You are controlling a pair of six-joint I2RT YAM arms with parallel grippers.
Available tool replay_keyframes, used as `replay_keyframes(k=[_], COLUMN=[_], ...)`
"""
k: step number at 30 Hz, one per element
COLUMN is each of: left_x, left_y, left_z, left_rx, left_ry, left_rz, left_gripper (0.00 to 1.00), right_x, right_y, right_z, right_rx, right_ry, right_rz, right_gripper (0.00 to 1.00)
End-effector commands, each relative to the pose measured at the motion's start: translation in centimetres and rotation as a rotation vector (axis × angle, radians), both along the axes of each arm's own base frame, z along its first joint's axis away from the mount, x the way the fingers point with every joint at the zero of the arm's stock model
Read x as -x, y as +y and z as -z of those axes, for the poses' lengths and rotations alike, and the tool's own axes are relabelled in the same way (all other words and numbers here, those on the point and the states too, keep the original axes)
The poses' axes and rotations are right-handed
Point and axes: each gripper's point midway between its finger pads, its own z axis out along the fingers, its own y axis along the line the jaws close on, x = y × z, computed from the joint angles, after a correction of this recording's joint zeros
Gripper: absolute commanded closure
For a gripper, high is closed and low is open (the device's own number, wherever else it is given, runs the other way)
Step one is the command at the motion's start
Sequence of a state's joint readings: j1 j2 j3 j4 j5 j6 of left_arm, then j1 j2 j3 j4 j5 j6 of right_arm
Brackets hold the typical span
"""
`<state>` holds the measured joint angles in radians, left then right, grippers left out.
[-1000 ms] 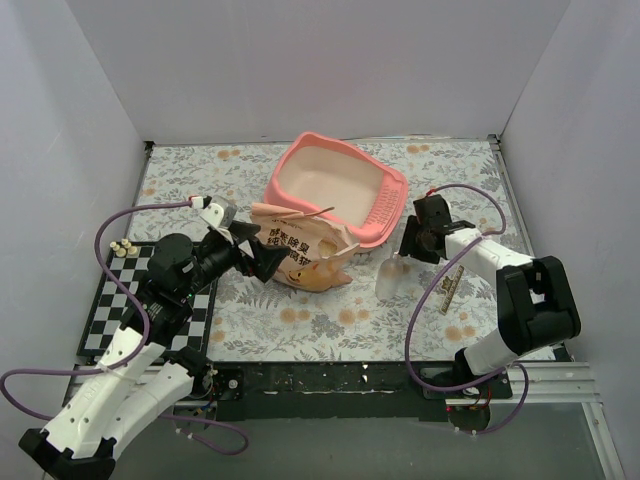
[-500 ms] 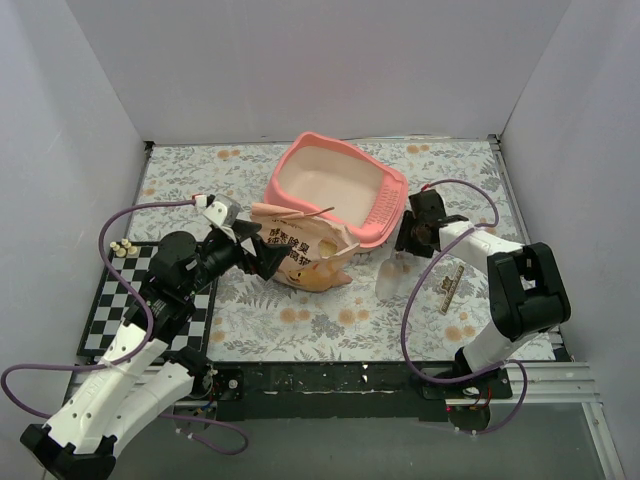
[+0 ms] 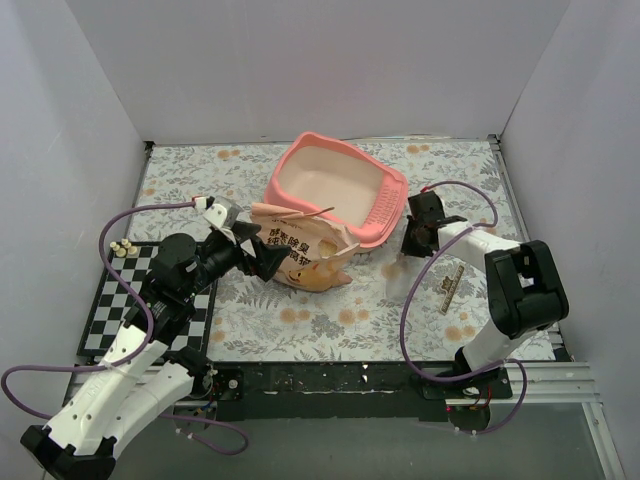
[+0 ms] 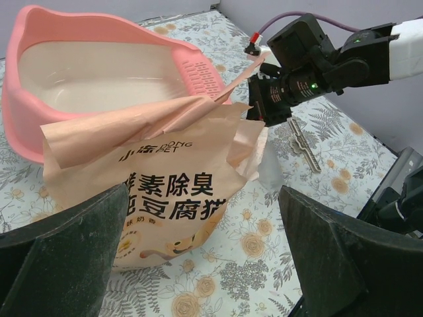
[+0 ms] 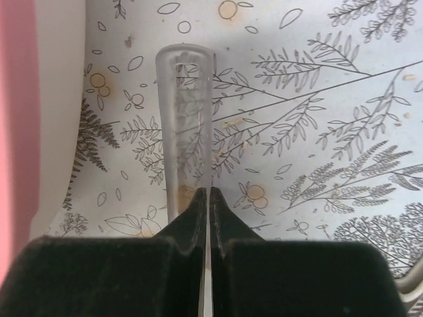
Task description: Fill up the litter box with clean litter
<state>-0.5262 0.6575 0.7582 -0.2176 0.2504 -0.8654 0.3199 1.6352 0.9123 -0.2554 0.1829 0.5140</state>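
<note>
The pink litter box (image 3: 330,143) stands at the back middle, its cream base bare (image 4: 99,72). No clean litter shows in it. An orange-tan bag (image 3: 300,255) with dark characters leans against the box's near wall, its top torn open (image 4: 165,191). My left gripper (image 3: 262,258) is open just left of the bag, its wide fingers framing the bag's lower part (image 4: 211,264) without touching it. My right gripper (image 3: 408,248) is low on the table beside the box's right end. It is shut (image 5: 209,193) on the right edge of a clear scoop's handle (image 5: 185,99).
A black-and-white checkered mat (image 3: 130,300) lies at the left with small pale pieces (image 3: 122,246) by its far corner. A thin patterned strip (image 3: 448,285) lies right of the scoop. White walls close in the flowered table on three sides.
My right gripper has shifted a little towards the box and closed its jaws on the scoop's handle. The scoop has shifted slightly. The left arm and the bag have stayed put.
</note>
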Motion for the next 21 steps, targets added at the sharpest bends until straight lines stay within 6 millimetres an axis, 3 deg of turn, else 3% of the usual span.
replay_keyframes(k=[1, 5, 8, 11, 14, 17, 21], left_x=[-0.2, -0.8, -0.7, 0.1, 1.2, 2.2, 3.3], left_y=[0.5, 0.7, 0.4, -0.3, -1.3, -2.1, -3.4], left_z=[-0.5, -1.9, -3.5, -5.9, -7.9, -9.8, -11.8], left_rx=[0.01, 0.023, 0.05, 0.118, 0.186, 0.25, 0.317], left_ry=[0.004, 0.026, 0.051, 0.061, 0.094, 0.133, 0.238], left_rz=[-0.033, -0.072, -0.062, -0.018, 0.045, 0.104, 0.185], left_gripper=[0.02, 0.02, 0.02, 0.02, 0.02, 0.02, 0.02], right_x=[-0.4, -0.5, -0.8, -1.0, -0.3, 1.7, 5.1], right_y=[-1.8, -2.1, -0.4, 2.5, 5.9, 9.0, 11.7], right_z=[-2.7, -6.8, -11.1, -17.2, -24.9, -31.9, -40.5], right_rx=[0.069, 0.068, -0.033, -0.195, -0.375, -0.527, -0.691], right_ry=[-0.075, -0.156, -0.265, -0.432, -0.631, -0.778, -0.97], right_rz=[0.017, 0.012, -0.042, -0.147, -0.317, -0.524, -0.765], right_gripper=[0.99, 0.99, 0.99, 0.99, 0.99, 0.99, 0.99])
